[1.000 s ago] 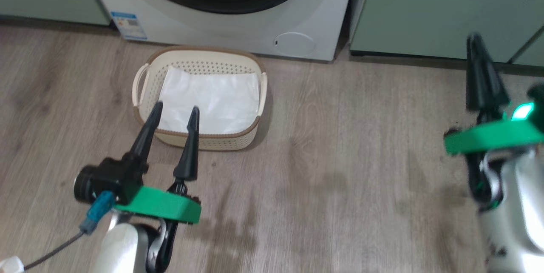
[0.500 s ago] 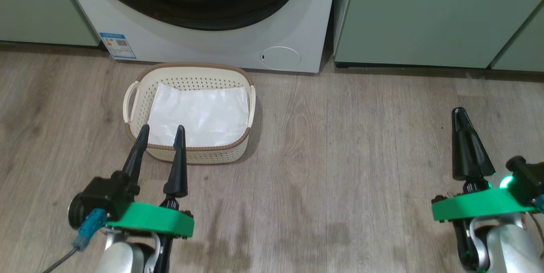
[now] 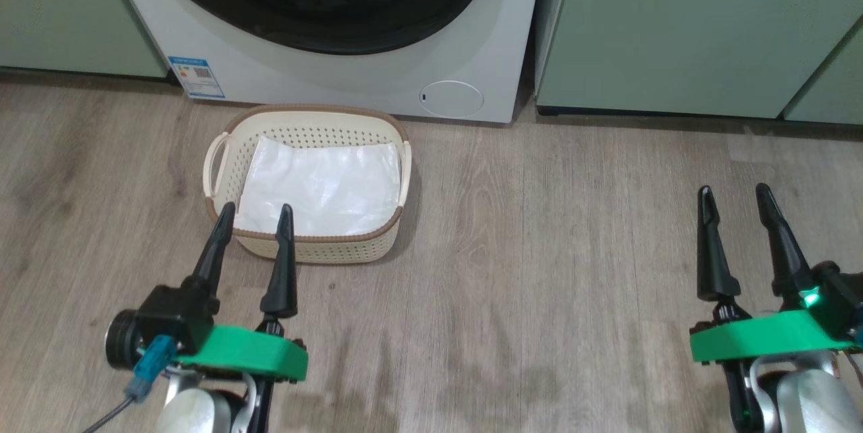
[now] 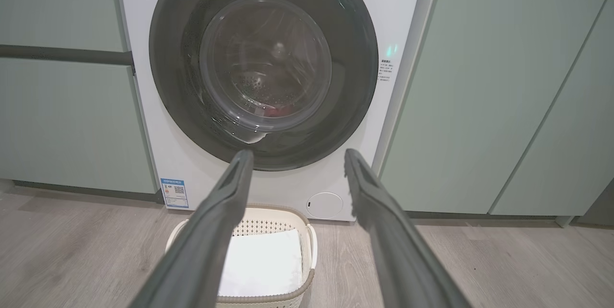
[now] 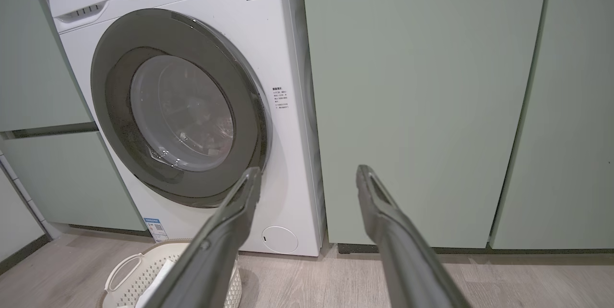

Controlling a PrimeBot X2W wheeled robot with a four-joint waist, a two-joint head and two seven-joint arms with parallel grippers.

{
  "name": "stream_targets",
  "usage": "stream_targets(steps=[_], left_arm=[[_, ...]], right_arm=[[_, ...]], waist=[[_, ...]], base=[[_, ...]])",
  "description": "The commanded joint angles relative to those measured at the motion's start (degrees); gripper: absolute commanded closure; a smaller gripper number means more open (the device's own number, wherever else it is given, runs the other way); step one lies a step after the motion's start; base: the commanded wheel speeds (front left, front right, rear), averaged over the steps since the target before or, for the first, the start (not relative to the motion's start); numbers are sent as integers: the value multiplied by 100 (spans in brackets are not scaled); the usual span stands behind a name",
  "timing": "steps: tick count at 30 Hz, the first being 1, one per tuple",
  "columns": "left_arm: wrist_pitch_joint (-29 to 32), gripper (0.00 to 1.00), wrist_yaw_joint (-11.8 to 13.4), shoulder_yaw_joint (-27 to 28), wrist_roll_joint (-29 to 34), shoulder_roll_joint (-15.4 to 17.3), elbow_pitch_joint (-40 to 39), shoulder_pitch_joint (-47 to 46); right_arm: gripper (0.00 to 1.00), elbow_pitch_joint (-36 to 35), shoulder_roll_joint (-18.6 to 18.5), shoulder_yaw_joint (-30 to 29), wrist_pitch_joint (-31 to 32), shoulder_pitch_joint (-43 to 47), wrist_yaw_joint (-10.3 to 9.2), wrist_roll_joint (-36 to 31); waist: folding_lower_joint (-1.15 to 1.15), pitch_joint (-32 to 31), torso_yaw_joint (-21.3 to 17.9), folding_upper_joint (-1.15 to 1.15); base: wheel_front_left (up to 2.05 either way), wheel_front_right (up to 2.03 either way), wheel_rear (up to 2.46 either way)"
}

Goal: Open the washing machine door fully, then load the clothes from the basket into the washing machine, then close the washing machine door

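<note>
Your left gripper [image 3: 256,209] hangs spread and empty, its tips by the near rim of the basket [image 3: 310,111], which sits on the floor just in front of the washing machine [image 3: 485,48] with a white sheet [image 3: 323,183] in it and no red. Your right gripper [image 3: 733,190] is also spread and empty, well off to the right, facing the green cabinets [image 3: 674,28]. The door [image 4: 355,73] lies straight ahead of and above the left fingers and looks shut, with a scrap of red clothes [image 4: 278,110] behind its glass. If it needs a final push, your left arm is the better placed.
</note>
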Motion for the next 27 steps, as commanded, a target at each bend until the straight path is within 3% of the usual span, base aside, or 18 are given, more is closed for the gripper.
stream_targets(steps=[1,27], left_arm=[[-54,0,25,173,20,51,-137,-109],[-54,0,-120,205,-39,51,-67,-25]], right_arm=[[0,-201,-12,132,-37,-110,-1,-36],[0,-26,-12,5,-37,-137,-1,-80]], waist=[[0,-5,0,0],[0,-128,-71,0]], base=[[0,0,0],[0,0,0]])
